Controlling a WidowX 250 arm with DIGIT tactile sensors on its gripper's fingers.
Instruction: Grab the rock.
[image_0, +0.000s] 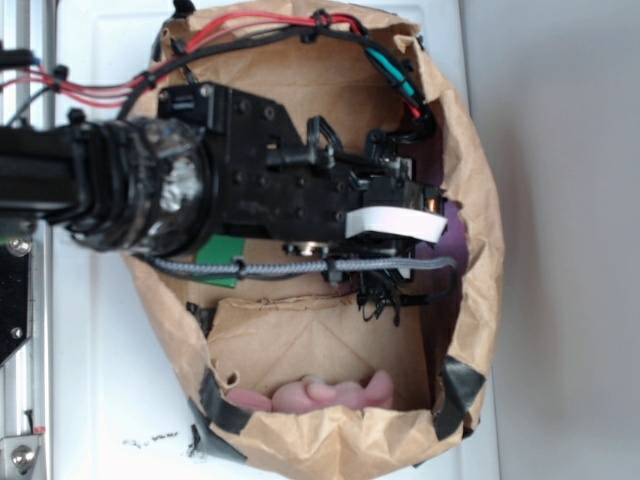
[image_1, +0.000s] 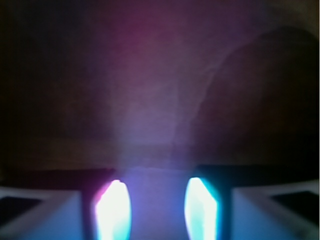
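The rock does not show in either view; the arm covers the middle of the brown paper bag. My gripper reaches deep into the bag and sits against its right wall, where a purple glow shows. A white strip on top of the gripper is plain in the exterior view. In the wrist view the gripper shows two glowing fingers standing apart, with a blurred purple-lit surface between them. I cannot tell whether that surface is an object or the bag.
A corner of the flat green block pokes out under the arm at the left. The pink soft thing lies at the bag's lower wall. Red and black cables run along the top rim. Black tape patches the bag's lower corners.
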